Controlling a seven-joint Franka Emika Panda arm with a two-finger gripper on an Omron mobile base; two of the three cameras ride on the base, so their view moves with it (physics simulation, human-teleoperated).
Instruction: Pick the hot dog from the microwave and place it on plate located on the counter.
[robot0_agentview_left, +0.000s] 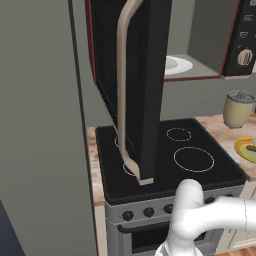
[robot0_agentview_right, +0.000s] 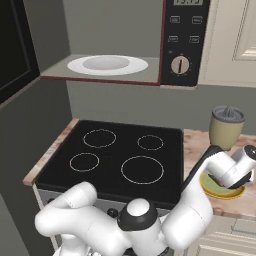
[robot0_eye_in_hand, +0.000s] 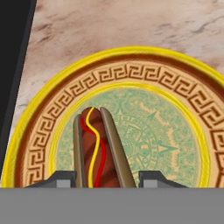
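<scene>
1. I count one hot dog (robot0_eye_in_hand: 96, 148), lying on one plate (robot0_eye_in_hand: 131, 70).
2. One microwave (robot0_agentview_right: 185, 40), with one white dish (robot0_agentview_right: 107, 65) inside.
3. One stove (robot0_agentview_right: 120, 155), showing four burner rings.
4. One juicer (robot0_agentview_right: 226, 127) on my bench (robot0_agentview_right: 195, 145).

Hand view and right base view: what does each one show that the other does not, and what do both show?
The hand view alone shows the hot dog lying on the plate, with yellow and red lines along it, and the plate's patterned ring. The jaws stand apart on both sides of the hot dog, and their gap is wider than it.

The right base view alone shows the open microwave with a white dish inside, the black stovetop, a juicer and the white arm.

Both show the plate and the speckled counter under it.
</scene>
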